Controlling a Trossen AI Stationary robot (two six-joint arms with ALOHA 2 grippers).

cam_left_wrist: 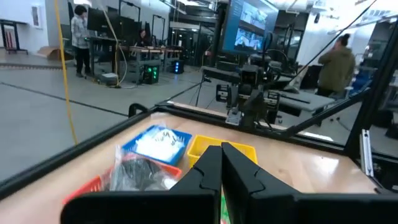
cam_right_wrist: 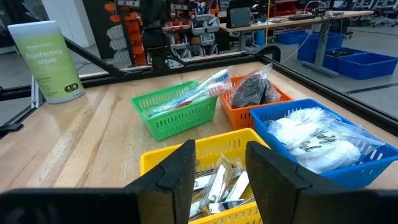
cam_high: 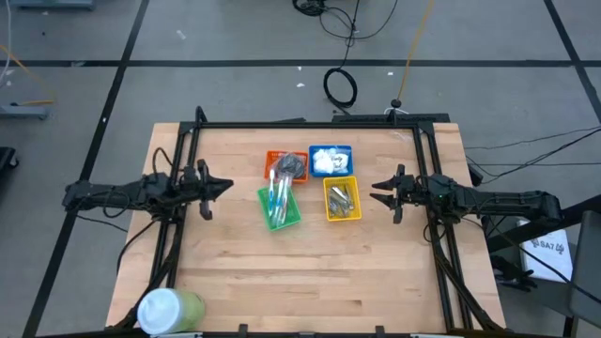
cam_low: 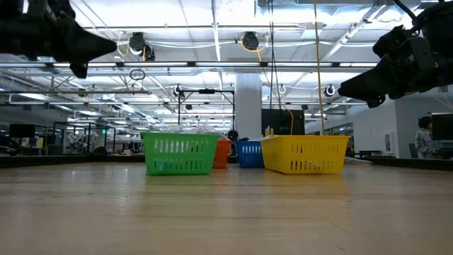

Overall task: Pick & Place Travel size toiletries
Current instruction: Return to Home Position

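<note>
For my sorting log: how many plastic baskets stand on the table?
4: the green basket and yellow basket nearest the low camera, the orange basket behind the green one, the blue basket behind the yellow one. None seems hidden.

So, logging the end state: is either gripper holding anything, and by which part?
Nothing is held: the left gripper is shut and empty, the right gripper open and empty.

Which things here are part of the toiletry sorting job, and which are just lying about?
Part of the job:
slim blue-pink-white toothbrushes in the green plastic basket
small white puffy packets in the blue basket
dark grey round discs in the orange basket
tiny silver metal clippers in the yellow basket

Just lying about:
big white-and-green cylindrical wipes tub
coiled black cable
</note>
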